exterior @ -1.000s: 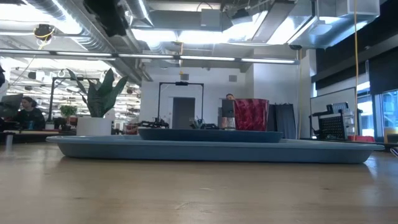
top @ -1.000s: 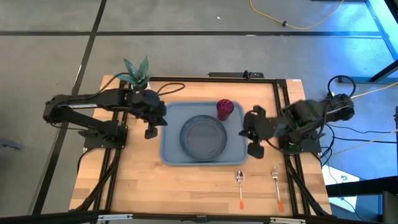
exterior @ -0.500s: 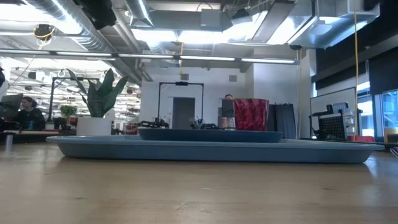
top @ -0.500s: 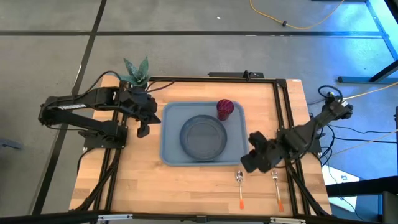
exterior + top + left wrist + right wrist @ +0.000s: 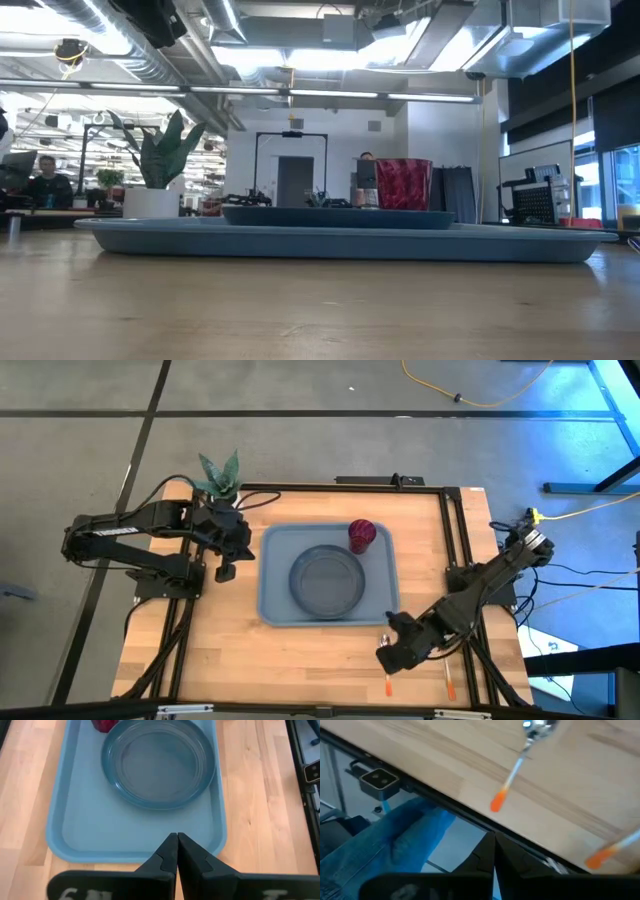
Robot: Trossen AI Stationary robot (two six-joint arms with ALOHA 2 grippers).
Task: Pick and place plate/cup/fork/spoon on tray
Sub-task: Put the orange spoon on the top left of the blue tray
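Note:
The light blue tray (image 5: 328, 575) lies in the middle of the table. On it rest the grey-blue plate (image 5: 327, 580) and, at the far right corner, the dark red cup (image 5: 361, 534). The spoon (image 5: 517, 765) and the fork (image 5: 450, 682) lie flat on the wood near the front edge, right of centre. My right gripper (image 5: 390, 657) hovers shut over the spoon, hiding the middle of it from above; part of the silver bowl and the orange handle end (image 5: 387, 685) show. My left gripper (image 5: 222, 570) hangs shut beside the tray's left edge, pointing toward the tray (image 5: 75, 820).
A white pot with a green plant (image 5: 220, 480) stands at the far left corner. Black frame rails run along the table's sides and front edge (image 5: 380, 780). Beyond the front edge, blue denim of a person (image 5: 395, 845) shows. Bare wood lies left of the tray.
My right gripper has swung from beside the tray's right edge toward the table's near edge, sinking and rolling about its axis. It now hangs over the spoon, fingers still shut. My left gripper has drawn back a little toward the table's left edge. Tray, plate, cup, spoon and fork have stayed put.

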